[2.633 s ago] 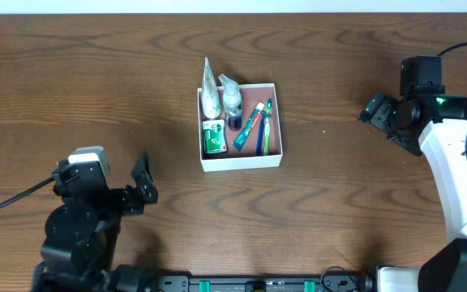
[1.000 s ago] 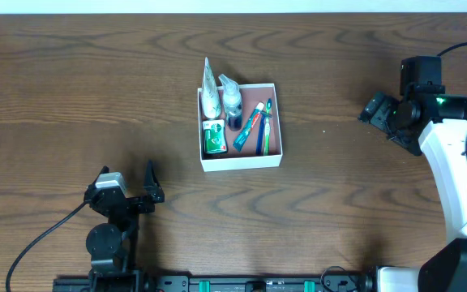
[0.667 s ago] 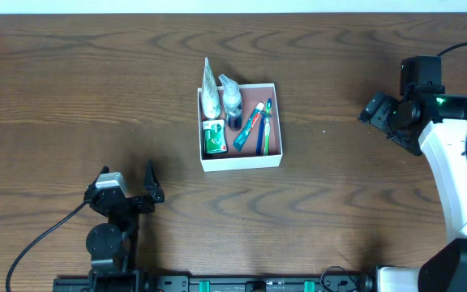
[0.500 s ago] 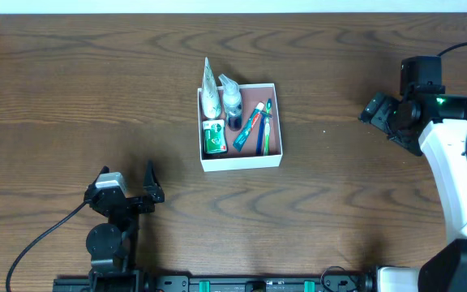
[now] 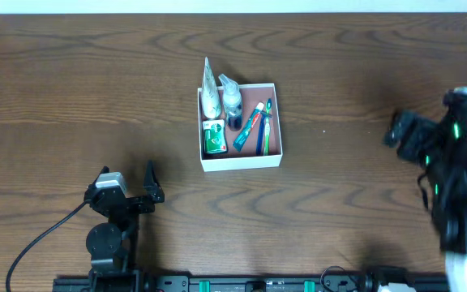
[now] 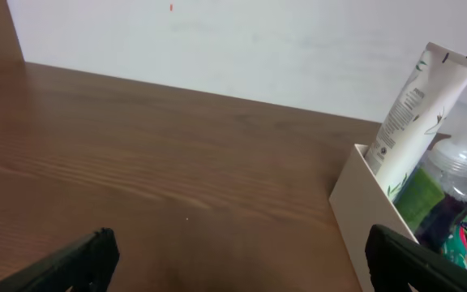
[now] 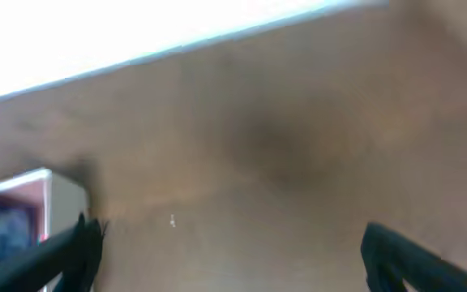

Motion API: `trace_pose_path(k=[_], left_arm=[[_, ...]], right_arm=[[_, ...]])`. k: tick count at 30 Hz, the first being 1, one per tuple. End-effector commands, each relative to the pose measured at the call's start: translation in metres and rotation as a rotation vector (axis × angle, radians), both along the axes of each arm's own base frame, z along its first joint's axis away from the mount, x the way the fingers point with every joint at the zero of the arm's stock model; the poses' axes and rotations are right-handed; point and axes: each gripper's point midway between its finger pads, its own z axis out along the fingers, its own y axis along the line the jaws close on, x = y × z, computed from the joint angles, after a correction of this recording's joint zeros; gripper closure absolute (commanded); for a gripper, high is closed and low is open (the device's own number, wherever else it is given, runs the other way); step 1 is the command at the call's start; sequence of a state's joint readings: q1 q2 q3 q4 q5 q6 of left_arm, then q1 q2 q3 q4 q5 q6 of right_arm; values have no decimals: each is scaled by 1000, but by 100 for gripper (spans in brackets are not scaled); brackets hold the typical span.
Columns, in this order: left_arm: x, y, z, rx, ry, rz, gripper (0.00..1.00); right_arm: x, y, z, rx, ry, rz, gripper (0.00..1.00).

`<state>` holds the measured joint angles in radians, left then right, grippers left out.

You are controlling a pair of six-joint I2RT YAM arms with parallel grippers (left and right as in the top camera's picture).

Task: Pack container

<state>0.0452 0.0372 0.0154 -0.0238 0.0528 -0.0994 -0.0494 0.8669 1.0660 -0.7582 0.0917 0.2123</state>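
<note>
The bench point(image 5: 71, 97) is dark brown with wavy wood grain. The container point(image 5: 242, 161) has white walls and a reddish-pink floor. The tube point(image 6: 416, 113) is white with green leaf marks, the small packet point(image 5: 213, 138) is green, and the bottle point(image 5: 233, 104) seems clear with dark blue liquid.

Toiletries point(image 5: 246, 123) lie in the container point(image 5: 242, 161) (tube point(image 5: 209, 93) at left wall).

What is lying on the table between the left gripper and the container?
Nothing. In the overhead view only bare wooden table lies between the left gripper and the container. The left wrist view shows the same bare wood up to its white wall.
</note>
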Motion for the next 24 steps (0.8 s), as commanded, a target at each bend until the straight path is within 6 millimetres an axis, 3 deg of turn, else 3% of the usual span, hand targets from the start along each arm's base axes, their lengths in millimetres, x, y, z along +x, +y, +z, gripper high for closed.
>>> trace_pose_path(k=[1,5,10,15,24], left_arm=[[-2,2,-16,15,55,8,2],[-2,2,-16,15,55,8,2],[-2,2,-16,15,55,8,2],[-2,2,-16,15,55,8,2],[-2,2,-16,15,55,8,2]], right_arm=[[-15,24,-6,-151,-101,230,1],[-28,30,-8,-168,-314,241,1],[-36,43,-27,-176,-502,302,1],[-38,55,-50,-181,-610,361,1],[-42,56,-73,-198,-687,361,1]])
